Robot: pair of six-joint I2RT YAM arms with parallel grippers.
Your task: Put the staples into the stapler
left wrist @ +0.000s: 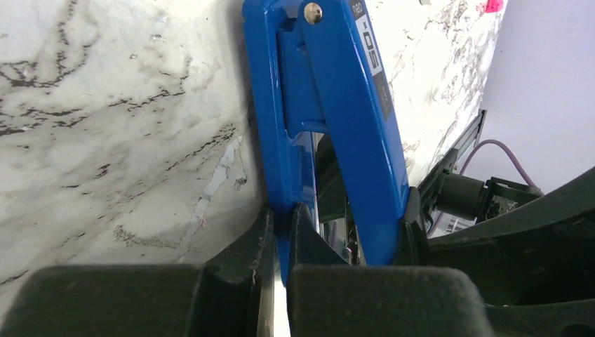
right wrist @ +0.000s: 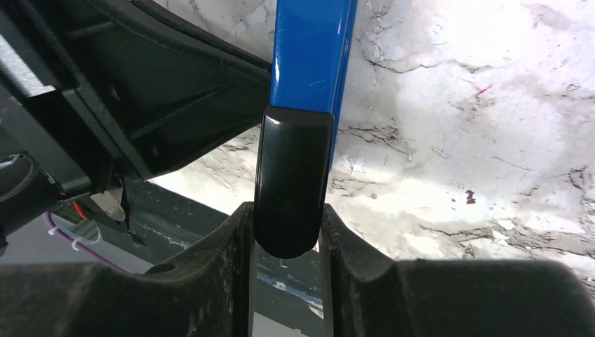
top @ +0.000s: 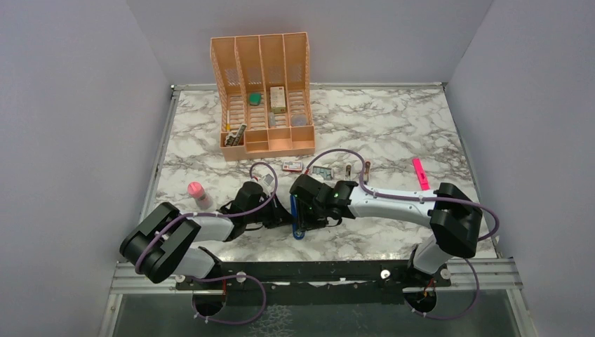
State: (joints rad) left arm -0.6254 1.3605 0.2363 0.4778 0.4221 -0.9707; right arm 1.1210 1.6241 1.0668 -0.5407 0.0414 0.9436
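**Both grippers clamp the opened stapler; staples wait beyond the fingers**

Top view: the left gripper (top: pixel 284 216) and right gripper (top: pixel 312 219) meet from opposite sides on the stapler (top: pixel 299 228), which sits between their fingertips. The staples (top: pixel 322 171) lie in their tray beyond the right fingers, well apart from them. The red-and-white sleeve (top: pixel 292 166) is just beside the tray.

Left wrist: the fingers (left wrist: pixel 242 256) are pressed almost together, pinching the stapler's thin blue lower wall. Ahead of them the upper arm splays away in a V.

Right wrist: the fingers (right wrist: pixel 235 246) pinch the black end cap (right wrist: pixel 291 182) on its two flat sides.

The stapler looks stiff and light. Its glossy paint and plastic are probably slippery, and a sprung hinge might snap the halves shut. Flat-sided grips like these suit it. The staple strips likely break easily and are best taken gently by their long sides.
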